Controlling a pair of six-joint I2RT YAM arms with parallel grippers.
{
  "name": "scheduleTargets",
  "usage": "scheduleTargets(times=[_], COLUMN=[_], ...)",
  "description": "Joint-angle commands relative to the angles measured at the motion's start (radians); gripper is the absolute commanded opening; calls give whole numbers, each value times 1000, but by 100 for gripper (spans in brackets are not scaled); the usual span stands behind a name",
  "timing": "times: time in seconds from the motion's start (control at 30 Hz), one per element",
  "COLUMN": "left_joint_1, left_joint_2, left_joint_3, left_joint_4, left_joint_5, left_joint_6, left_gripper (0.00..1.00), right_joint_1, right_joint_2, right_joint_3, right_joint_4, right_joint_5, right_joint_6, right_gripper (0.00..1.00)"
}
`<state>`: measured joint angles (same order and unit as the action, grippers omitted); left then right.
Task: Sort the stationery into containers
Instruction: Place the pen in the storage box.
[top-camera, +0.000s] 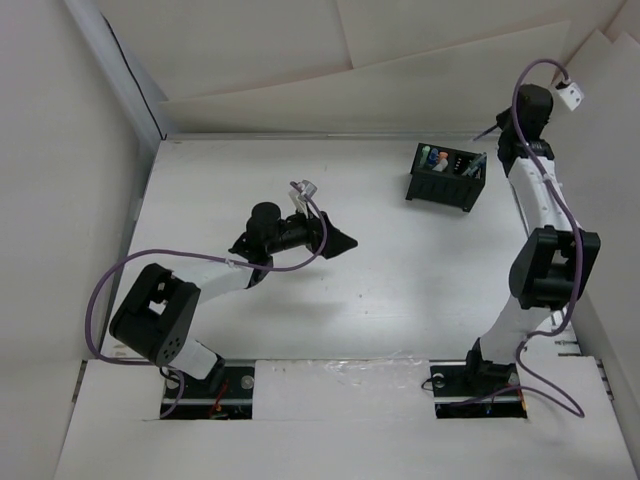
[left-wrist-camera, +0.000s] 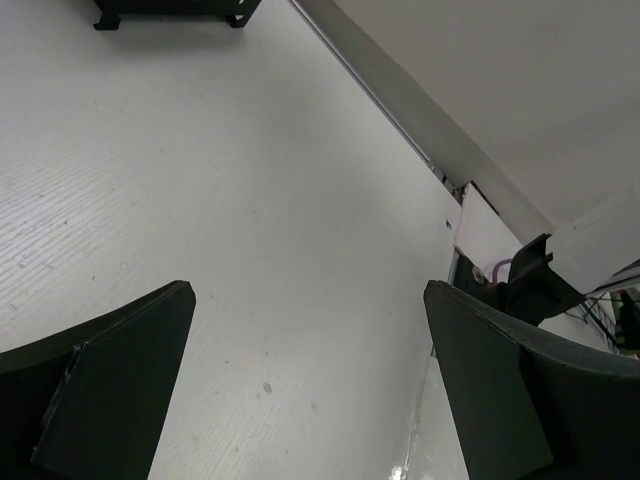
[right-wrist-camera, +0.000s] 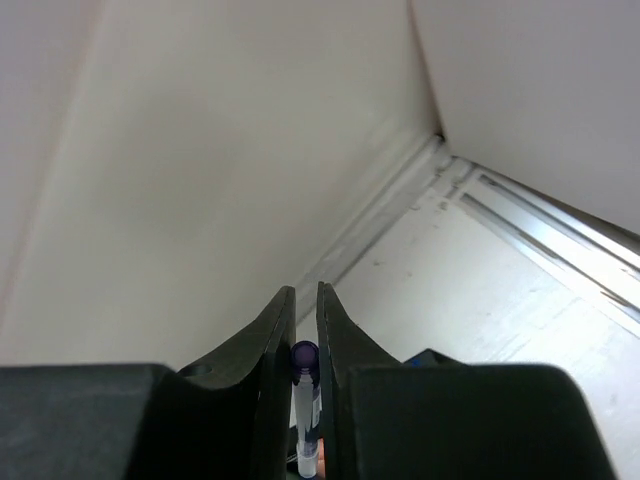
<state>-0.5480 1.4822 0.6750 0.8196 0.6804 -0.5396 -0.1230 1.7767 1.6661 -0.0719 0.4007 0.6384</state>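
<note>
The black organiser box (top-camera: 443, 187) stands at the back right of the table, with several small pieces upright in it, among them a light blue one and an orange one (top-camera: 440, 160). My right gripper (top-camera: 492, 132) hovers just above and behind the box's right end. In the right wrist view it (right-wrist-camera: 306, 292) is shut on a slim clear pen with a purple cap (right-wrist-camera: 305, 356), which points up between the fingers. My left gripper (top-camera: 345, 240) is open and empty over the middle of the table, pointing right. The box's foot shows at the top of the left wrist view (left-wrist-camera: 170, 10).
Pale boards wall the table at the back and both sides (top-camera: 300, 60). A metal rail runs along the back edge (right-wrist-camera: 520, 215). The right arm's base (left-wrist-camera: 525, 285) shows in the left wrist view. Purple cables hang from both arms.
</note>
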Motion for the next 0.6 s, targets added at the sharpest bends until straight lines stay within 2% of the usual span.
scheduleTargets(times=[0.0,0.1,0.3,0.37,0.4,0.43,0.53,0.57], left_joint_1=[-1,-1,-1,-1,-1,-1,-1,-1], left_joint_2=[-31,-31,-42,-53,-63,-63,-85,-98], left_joint_3=[-9,-9,-9,-9,-9,-9,-9,-21], left_joint_4=[40,1,-17,-30,-46,-59,-68,-68], left_joint_5=[31,-4,-45,-79,-91,-106,-153,-162], left_joint_6=[-10,0,10,19,20,29,38,38], left_gripper=[100,100,100,100,100,100,100,100], right_joint_1=[19,29,60,85,104,114,137,147], right_joint_2=[46,67,107,118,118,127,107,92], right_joint_3=[34,24,6,6,6,6,-5,-5], right_joint_4=[-72,-72,-72,-72,-72,-72,-72,-72], right_joint_5=[125,196,219,251,262,262,288,288], right_joint_6=[-60,-80,-112,-112,-121,-121,-121,-111], right_gripper=[0,0,0,5,11,26,52,64])
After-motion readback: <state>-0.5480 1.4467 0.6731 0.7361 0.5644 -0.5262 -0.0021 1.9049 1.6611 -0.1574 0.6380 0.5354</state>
